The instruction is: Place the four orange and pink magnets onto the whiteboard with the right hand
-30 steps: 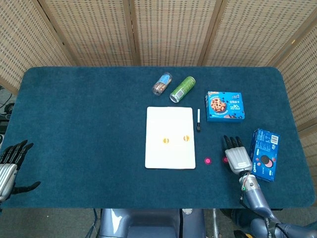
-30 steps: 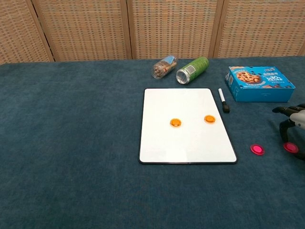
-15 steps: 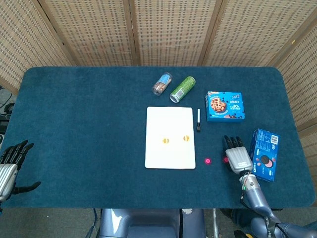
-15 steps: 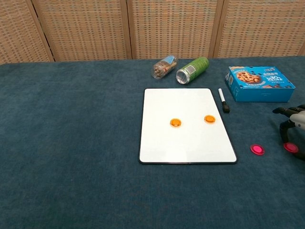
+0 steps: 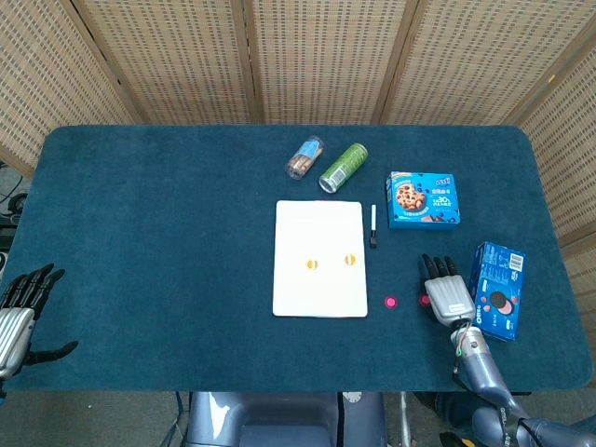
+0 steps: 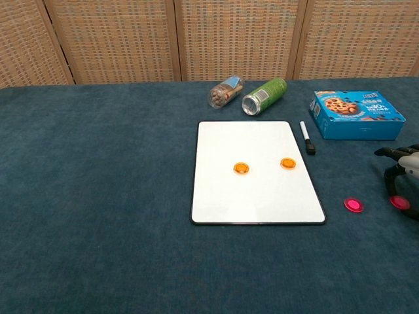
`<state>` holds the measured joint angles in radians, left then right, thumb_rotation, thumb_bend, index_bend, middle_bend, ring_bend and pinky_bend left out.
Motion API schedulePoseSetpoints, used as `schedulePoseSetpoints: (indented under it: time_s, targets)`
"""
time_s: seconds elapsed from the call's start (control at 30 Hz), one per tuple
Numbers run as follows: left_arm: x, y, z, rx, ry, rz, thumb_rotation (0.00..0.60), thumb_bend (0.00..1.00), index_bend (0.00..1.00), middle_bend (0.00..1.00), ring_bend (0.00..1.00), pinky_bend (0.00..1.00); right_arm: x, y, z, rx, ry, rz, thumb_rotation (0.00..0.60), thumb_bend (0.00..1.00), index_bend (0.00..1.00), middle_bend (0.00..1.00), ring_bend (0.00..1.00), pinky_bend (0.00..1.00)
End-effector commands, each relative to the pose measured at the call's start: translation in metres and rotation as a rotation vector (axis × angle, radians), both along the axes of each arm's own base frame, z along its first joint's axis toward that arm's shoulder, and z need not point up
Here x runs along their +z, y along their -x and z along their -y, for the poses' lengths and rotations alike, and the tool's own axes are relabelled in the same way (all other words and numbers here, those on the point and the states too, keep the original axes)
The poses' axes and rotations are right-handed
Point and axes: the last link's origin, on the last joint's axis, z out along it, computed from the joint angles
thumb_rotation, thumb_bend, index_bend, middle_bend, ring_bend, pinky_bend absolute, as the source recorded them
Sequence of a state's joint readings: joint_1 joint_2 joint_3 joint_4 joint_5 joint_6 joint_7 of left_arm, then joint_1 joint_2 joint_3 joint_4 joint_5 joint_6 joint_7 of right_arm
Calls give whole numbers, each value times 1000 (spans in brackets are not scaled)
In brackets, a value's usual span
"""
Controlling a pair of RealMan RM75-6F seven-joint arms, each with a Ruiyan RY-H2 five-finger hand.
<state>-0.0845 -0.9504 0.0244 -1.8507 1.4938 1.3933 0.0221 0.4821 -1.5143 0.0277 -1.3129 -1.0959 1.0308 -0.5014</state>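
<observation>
This looks like a test room made for robot practice, not a home. A big table is covered with dark blue cloth, and woven cane screens are set up close behind it, so the rest of the room is hidden. Things are laid out neatly like in a test: a whiteboard, a marker, a green can, a small jar and two blue cookie boxes. Robot hands are seen at the table's near edge.
</observation>
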Motion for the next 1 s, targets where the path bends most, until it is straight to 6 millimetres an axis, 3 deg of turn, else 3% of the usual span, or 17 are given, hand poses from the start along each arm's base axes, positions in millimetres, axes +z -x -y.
schedulePoseSetpoints:
  time_s: [0.03, 0.73, 1.0]
  targets:
    - [0, 0, 0, 0, 0, -1, 600, 0, 0, 0, 0, 0, 0, 1, 0, -2, -1, 3, 600, 365, 554, 0, 0, 0]
    - [2, 1, 1, -1, -4, 5, 600, 0, 0, 0, 0, 0, 3, -8, 0, 25, 10, 24, 600, 385, 561, 0, 0, 0]
    - [1, 0, 1, -2, -1, 5, 600, 0, 0, 0, 0, 0, 9, -47, 18, 110, 27, 37, 600, 385, 561, 0, 0, 0]
